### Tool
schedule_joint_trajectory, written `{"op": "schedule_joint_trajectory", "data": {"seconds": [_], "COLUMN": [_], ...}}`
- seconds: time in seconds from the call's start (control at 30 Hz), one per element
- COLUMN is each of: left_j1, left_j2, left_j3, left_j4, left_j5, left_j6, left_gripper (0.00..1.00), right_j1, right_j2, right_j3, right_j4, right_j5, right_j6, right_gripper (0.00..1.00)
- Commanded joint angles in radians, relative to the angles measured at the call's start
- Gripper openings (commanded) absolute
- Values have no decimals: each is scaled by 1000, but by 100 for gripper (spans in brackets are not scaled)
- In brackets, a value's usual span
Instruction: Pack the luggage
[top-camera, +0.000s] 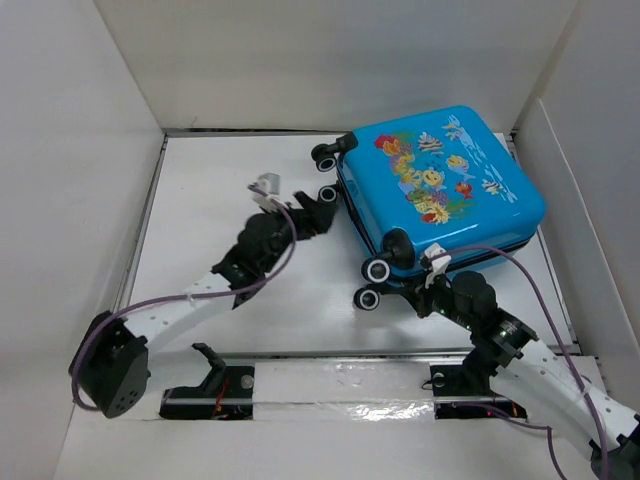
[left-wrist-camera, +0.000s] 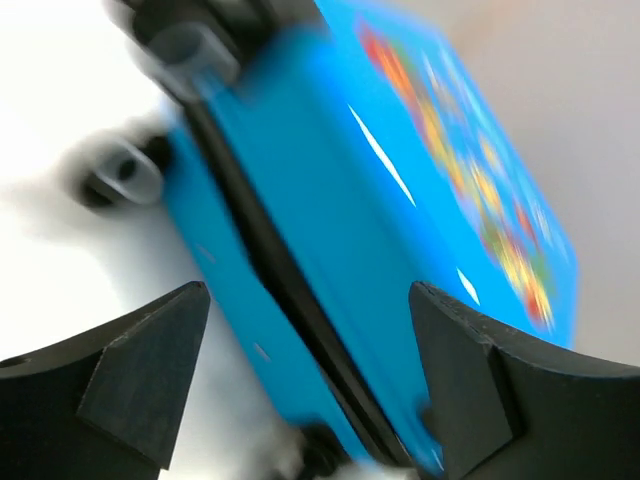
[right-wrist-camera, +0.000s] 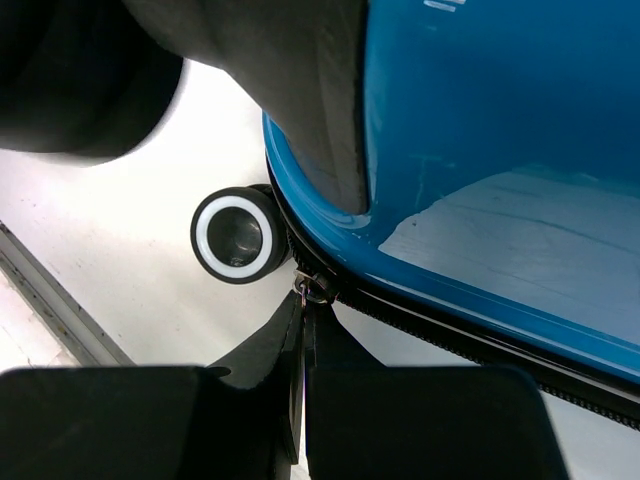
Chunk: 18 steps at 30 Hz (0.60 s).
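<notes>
The left gripper (left-wrist-camera: 308, 300) stands wide apart, its two black fingers (left-wrist-camera: 140, 370) spread either side of the blurred blue luggage (top-camera: 445, 185) ahead of them, gripping nothing that I can see. The right gripper (right-wrist-camera: 300, 325) is pressed together, pinching the small metal zip pull (right-wrist-camera: 308, 289) at the case's corner, just beside a black wheel (right-wrist-camera: 235, 236) with a white ring. The luggage lies flat and closed in the upper right of the overhead frame, fish print up, wheels pointing left, on the white table (top-camera: 220, 170) and close to the white walls (top-camera: 330, 60). The left arm (top-camera: 190, 305) stretches from the lower left diagonally up to the wheeled end. The right arm (top-camera: 530, 350) comes from the lower right corner, bent up and leftwards to the case's near corner, a purple cable (top-camera: 545, 275) looping above it
</notes>
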Motion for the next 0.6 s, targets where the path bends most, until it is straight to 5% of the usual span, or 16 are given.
{"op": "schedule_joint_trajectory", "data": {"seconds": [0.0,0.17,0.33,0.57], "left_j1": [200,313,313,323], "left_j2": [-58,129,303,634], "left_j3": [-2,139,280,792], "left_j4": [-62,-42,115,-415], "left_j5": [60,179,319,411], "left_j6": [-2,102,436,789], "left_gripper": [78,72,77,82], "right_j1": [7,7,7,7], "right_j2": [-35,-20,-20,-6], "right_j3": [39,41,24,15], "right_j4": [191,177,224,251], "right_j5": [-125,-144,-147,-168], "right_j6": [-15,-34,-35,-45], "right_gripper": [0,0,0,0]}}
